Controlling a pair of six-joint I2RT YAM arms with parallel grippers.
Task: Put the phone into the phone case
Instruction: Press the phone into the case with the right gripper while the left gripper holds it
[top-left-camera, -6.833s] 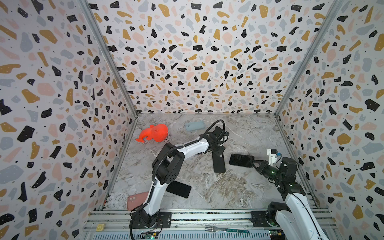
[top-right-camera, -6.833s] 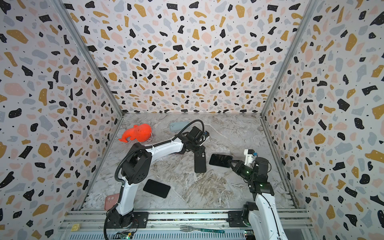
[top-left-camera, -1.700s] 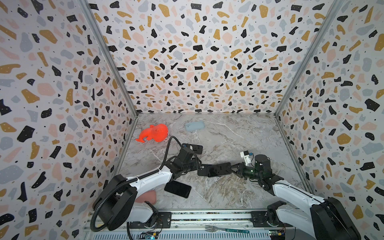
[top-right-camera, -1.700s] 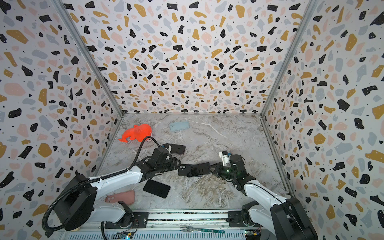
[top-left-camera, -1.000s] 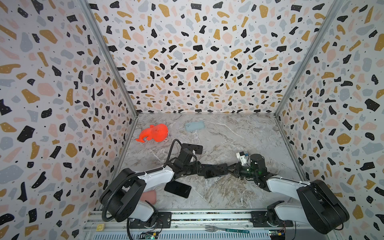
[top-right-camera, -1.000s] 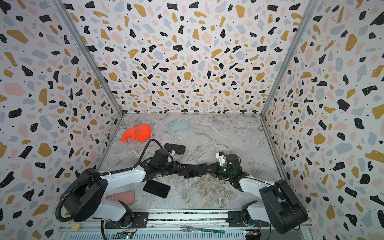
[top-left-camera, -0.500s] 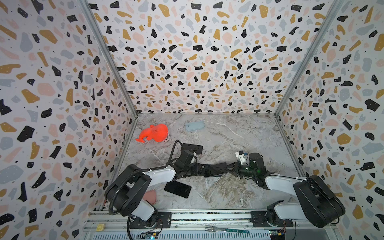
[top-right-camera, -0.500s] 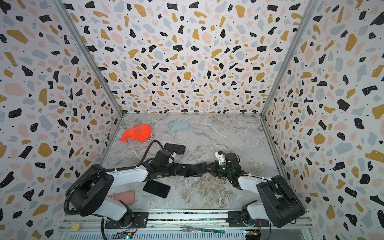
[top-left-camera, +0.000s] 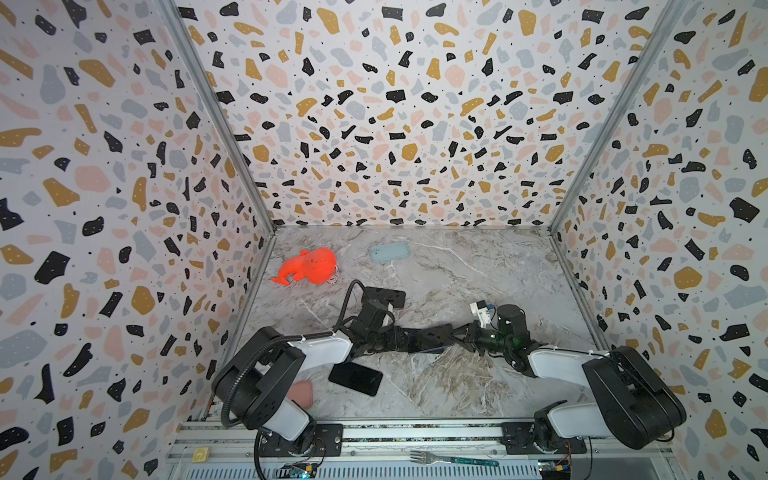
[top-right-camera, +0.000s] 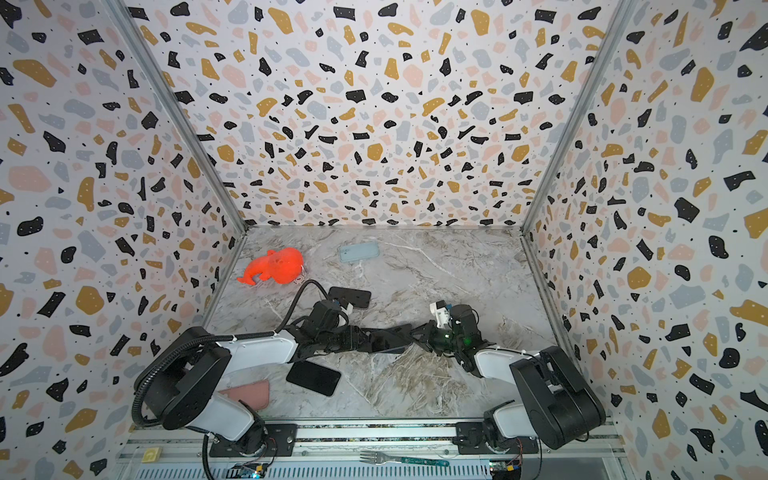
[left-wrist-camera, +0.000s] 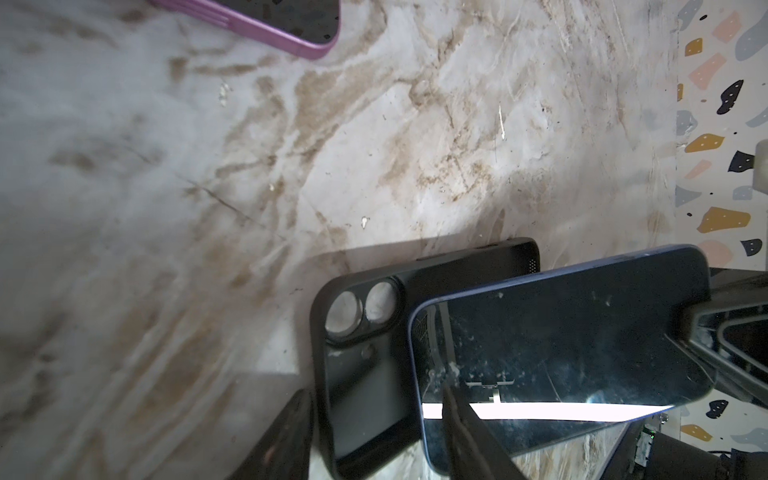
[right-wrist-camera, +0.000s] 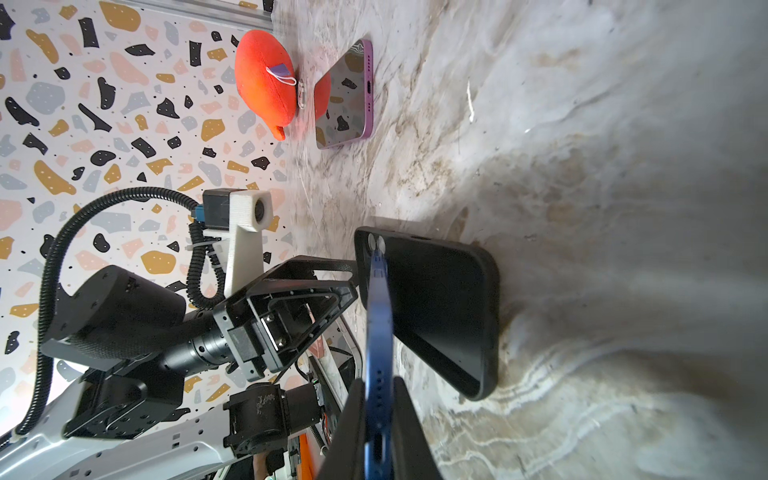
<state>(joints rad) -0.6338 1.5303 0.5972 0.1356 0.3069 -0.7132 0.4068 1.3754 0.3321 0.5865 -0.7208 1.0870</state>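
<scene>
Both arms had been lowered to mid-frame. The phone case (left-wrist-camera: 361, 374) lay on the table at the part-open left gripper (left-wrist-camera: 376, 390) — the phone (left-wrist-camera: 561, 340) was pinched endwise by the right gripper (right-wrist-camera: 380, 382), likely for sliding in.

Robot test cell: terrazzo-print walls (top-left-camera: 374, 124), marble-print floor (top-left-camera: 478, 270), aluminium base rail (top-left-camera: 415, 433).

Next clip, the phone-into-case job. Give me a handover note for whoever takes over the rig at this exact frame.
Right gripper: shut on the blue phone at its near end, phone slightly tilted, screen up.
Left gripper: part open by the black case at its camera-cutout end, the case lying on the table.
Done: phone in hand, meeting the case mid-table; the phone's far end is at the case's cutout end.
Left: the phone is angled off the case's open face, not seated. Probably swing it flat into the case, then press the edges home.
</scene>
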